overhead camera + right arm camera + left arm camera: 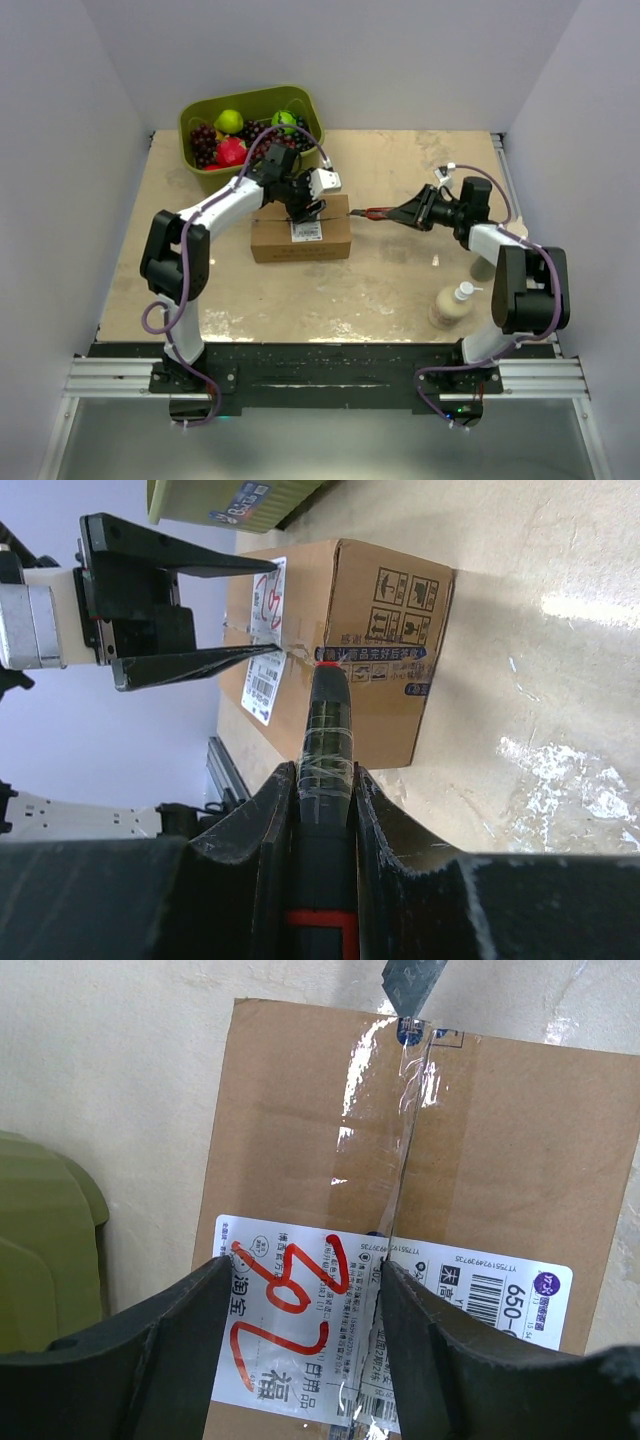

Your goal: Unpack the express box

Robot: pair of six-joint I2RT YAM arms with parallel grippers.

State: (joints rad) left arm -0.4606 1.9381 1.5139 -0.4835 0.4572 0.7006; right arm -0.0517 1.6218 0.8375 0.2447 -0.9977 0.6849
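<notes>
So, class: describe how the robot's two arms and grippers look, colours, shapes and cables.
The left arm and right arm match: white links between bulky black joint housings, a thin purple cable looping alongside each. The left gripper and right gripper are black, their fingers tapering like wedges.

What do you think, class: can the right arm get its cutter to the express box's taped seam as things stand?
Probably yes. The right hand grips the cutter, whose tip sits at the end of the seam on the express box. Further along, the open left hand straddles it.
</notes>
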